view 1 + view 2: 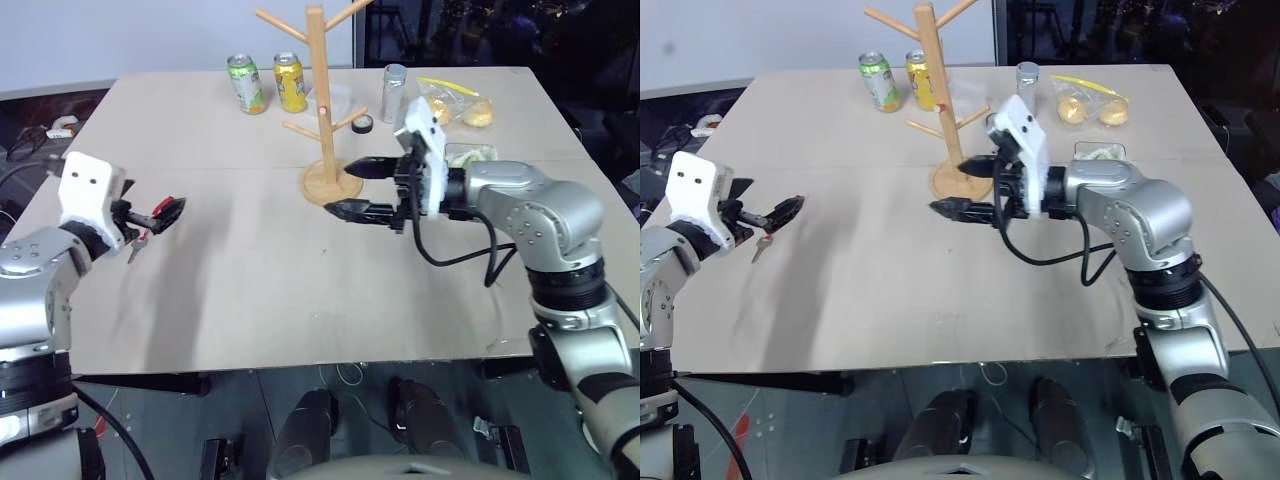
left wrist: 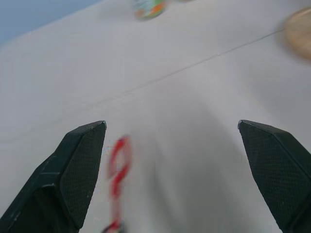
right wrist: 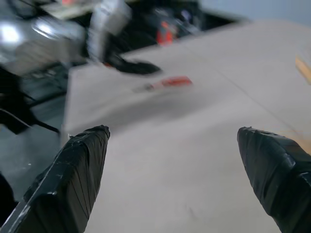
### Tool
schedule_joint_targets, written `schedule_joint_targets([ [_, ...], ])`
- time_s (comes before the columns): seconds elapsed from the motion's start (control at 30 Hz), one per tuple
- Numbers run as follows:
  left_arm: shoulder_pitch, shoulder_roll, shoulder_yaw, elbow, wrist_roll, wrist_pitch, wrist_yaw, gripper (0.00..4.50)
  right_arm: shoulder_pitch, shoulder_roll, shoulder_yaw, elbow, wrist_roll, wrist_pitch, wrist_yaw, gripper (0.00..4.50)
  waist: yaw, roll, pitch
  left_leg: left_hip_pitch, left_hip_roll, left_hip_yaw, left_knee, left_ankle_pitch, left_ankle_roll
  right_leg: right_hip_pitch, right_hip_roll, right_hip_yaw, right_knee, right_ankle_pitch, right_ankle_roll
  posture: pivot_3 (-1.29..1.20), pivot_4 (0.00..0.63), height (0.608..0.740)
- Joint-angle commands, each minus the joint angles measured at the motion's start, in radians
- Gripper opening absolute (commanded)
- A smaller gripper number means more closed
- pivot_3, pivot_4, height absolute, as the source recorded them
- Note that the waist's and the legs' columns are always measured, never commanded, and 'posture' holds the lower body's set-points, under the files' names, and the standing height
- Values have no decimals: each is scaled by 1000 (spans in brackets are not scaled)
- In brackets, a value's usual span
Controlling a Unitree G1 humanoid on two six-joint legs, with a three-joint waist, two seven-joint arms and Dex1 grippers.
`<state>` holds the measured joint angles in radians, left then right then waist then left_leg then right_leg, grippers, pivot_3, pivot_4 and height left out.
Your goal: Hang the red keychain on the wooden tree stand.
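Note:
The red keychain [image 1: 165,204] lies on the table near its left side, its small silver key [image 1: 134,247] trailing toward the front edge. My left gripper [image 1: 152,212] hovers near it, well above the table, open; in the left wrist view the keychain [image 2: 118,177] lies below the spread fingers, close to one of them, and nothing is gripped. The wooden tree stand [image 1: 318,95] rises from its round base [image 1: 331,184] at the table's middle back. My right gripper [image 1: 358,188] is open and empty, pointing left just in front of that base. The right wrist view shows the keychain [image 3: 174,81] beyond it.
Behind the stand are a green can [image 1: 246,83] and a yellow can [image 1: 291,82]. To its right stand a clear glass [image 1: 393,92], a black tape roll [image 1: 362,124], a plastic bag of yellow items [image 1: 457,101] and a small tray [image 1: 472,155]. The tan tabletop [image 1: 260,290] spreads between my arms.

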<state>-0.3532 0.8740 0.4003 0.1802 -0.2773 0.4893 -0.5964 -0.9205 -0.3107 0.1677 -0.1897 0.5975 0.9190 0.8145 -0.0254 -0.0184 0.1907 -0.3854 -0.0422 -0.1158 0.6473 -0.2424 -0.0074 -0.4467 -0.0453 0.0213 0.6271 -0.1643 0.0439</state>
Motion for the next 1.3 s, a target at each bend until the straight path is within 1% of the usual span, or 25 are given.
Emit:
schedule_joint_targets([
  [0.03,-75,48,-2,173,42,-101,-7,4500,-24,34,35,-36,-15,-70,9,4470,-3,-2,-1,0,-1,-1,0,0,0,0,0,0,0,1,-2,0,150,740],
  [0.07,-98,54,-15,236,54,-123,-15,4500,-24,44,45,-35,-24,-83,4,4470,-4,-2,-1,0,-1,-1,0,0,0,0,0,-1,0,2,-4,0,150,740],
  [0.17,-165,62,-60,412,89,-196,-41,4500,-18,67,50,-40,-33,-91,-20,4470,-9,-1,-1,0,-2,-1,-1,0,0,-1,0,-1,0,3,-5,0,150,740],
  [0.3,-260,62,-102,592,119,-266,-66,4500,2,69,39,-68,-29,-69,-50,4470,-13,-2,-1,-1,-3,-1,-1,0,0,-1,-1,-1,0,3,-5,0,150,740],
  [0.43,-320,55,-142,702,138,-299,-121,4500,17,64,21,-107,-1,-31,-74,4470,-14,-2,-1,-1,-3,-2,-1,0,0,-1,-1,-2,0,3,-5,0,150,740],
  [0.53,-348,58,-172,781,170,-328,-114,4500,25,63,14,-128,11,-8,-93,4470,-17,-3,-2,-1,-3,-2,-1,0,0,-1,-1,-1,0,3,-5,0,150,740],
  [0.67,-369,49,-189,837,173,-285,-124,4500,27,59,-1,-146,26,17,-120,4470,-19,-3,-2,-1,-3,-2,-1,0,0,-1,-1,-1,1,3,-5,0,150,740],
  [0.83,-376,40,-197,850,175,-256,-111,4500,19,53,-20,-149,42,37,-137,4470,-18,-3,-2,-1,-3,-2,0,0,0,-1,-1,-1,1,3,-5,0,150,740],
  [1.03,-396,7,-196,890,172,-280,-98,4500,1,50,-18,-134,44,42,-153,4470,-15,-3,-2,-1,-3,-2,0,0,0,-1,-2,-1,1,3,-5,0,150,740],
  [1.2,-398,-4,-205,924,183,-267,-67,4500,-10,43,-21,-137,47,55,-159,4470,-13,-3,-2,-1,-4,-2,0,0,0,-1,-2,-2,2,3,-5,0,150,740],
  [1.23,-396,-6,-204,925,182,-260,-63,3971,-11,41,-23,-138,49,58,-161,4500,-13,-3,-2,0,-4,-2,0,0,0,-1,-2,-1,2,3,-5,0,150,740],
  [1.27,-394,-7,-202,925,180,-255,-57,3669,-13,39,-24,-138,51,60,-163,4500,-14,-3,-2,0,-4,-2,0,0,0,-1,-2,-1,3,3,-5,0,150,740],
  [1.3,-392,-8,-199,925,178,-249,-51,3272,-15,38,-25,-140,54,63,-164,4500,-15,-3,-3,0,-4,-2,0,0,0,-1,-2,-1,3,3,-5,0,150,740],
])
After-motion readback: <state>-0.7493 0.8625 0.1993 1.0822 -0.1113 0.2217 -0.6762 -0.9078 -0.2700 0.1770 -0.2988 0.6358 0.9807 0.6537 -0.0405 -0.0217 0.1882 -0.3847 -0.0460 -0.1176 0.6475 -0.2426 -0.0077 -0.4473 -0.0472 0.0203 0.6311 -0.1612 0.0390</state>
